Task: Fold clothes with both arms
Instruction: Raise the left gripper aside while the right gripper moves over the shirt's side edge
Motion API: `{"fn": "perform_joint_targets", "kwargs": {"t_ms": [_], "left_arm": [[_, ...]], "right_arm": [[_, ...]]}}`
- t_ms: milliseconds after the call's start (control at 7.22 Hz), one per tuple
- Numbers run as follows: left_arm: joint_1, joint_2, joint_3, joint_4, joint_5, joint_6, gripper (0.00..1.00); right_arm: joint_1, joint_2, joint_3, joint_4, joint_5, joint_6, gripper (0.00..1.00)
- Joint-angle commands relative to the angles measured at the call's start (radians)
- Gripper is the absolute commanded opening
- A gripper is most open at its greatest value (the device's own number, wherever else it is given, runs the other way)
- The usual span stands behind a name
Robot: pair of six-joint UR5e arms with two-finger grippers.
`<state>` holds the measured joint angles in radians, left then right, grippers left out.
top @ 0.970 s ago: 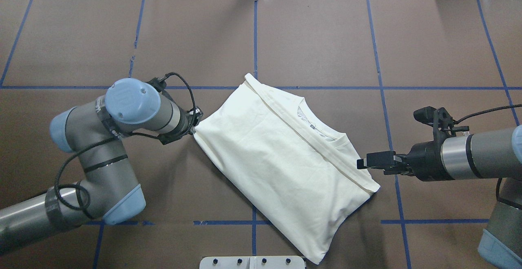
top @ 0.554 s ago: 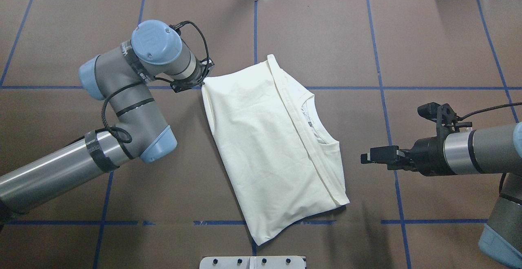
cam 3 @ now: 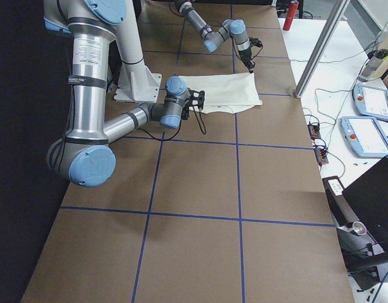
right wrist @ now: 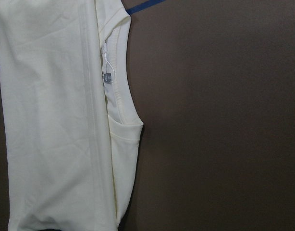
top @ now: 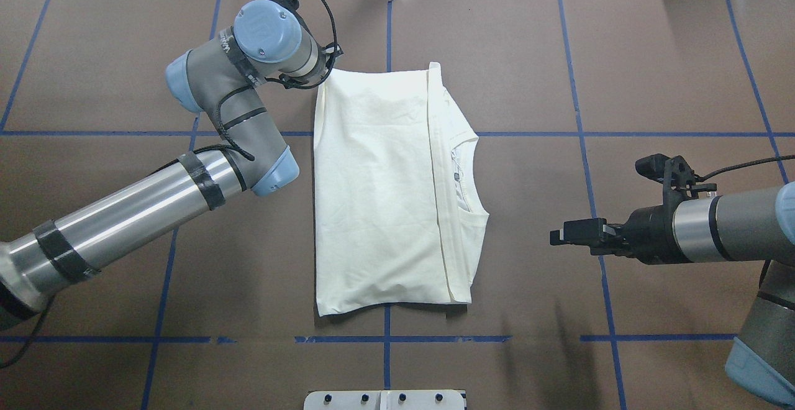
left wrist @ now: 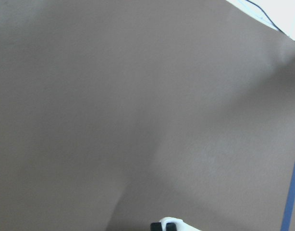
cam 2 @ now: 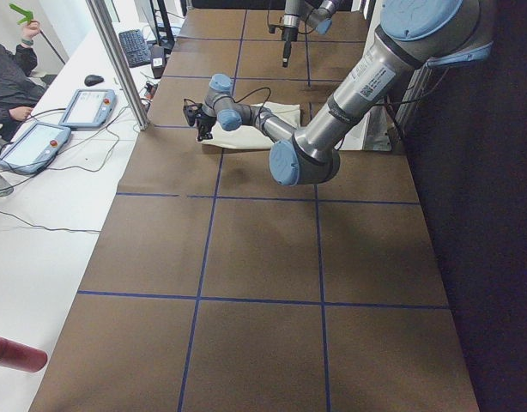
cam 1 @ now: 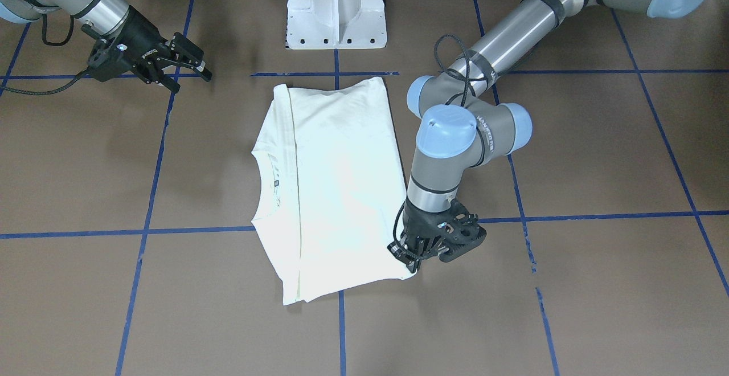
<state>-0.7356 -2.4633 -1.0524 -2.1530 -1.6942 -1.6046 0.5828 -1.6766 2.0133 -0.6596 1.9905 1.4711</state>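
Your left tool (cam 1: 411, 257) appears clamped on the far-left corner of the shirt (top: 379, 192); right tool (top: 556, 236), jaws apart, stands well off its collar side.

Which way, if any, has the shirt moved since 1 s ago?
Yes. Overhead, the shirt swung clockwise, now square with the blue tape line; its corner in the left gripper crossed that line from near side to far side.

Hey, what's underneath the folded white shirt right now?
The brown table, with blue tape lines running under the shirt. Its lower layers and anything beneath are covered.
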Motion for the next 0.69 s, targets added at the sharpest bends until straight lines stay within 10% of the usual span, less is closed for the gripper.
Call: {"fn": "perform_joint_targets", "kwargs": {"t_ms": [0, 139, 277, 554], "left_arm": [[0.002, -0.023, 0.095, -0.094, 0.008, 0.006, 0.00], [0.001, -0.020, 0.097, -0.099, 0.011, 0.023, 0.24], [0.002, -0.010, 0.094, -0.099, 0.052, 0.082, 0.99], [-0.030, -0.002, 0.053, -0.085, 0.027, 0.153, 1.00]], "right_arm": [[-0.001, 0.002, -0.007, 0.000, -0.001, 0.000, 1.00], [-0.003, 0.003, -0.008, -0.001, -0.001, 0.000, 1.00], [-0.005, 0.011, -0.011, -0.003, -0.004, -0.002, 1.00], [0.005, 0.051, -0.051, -0.023, -0.028, -0.012, 1.00]]}}
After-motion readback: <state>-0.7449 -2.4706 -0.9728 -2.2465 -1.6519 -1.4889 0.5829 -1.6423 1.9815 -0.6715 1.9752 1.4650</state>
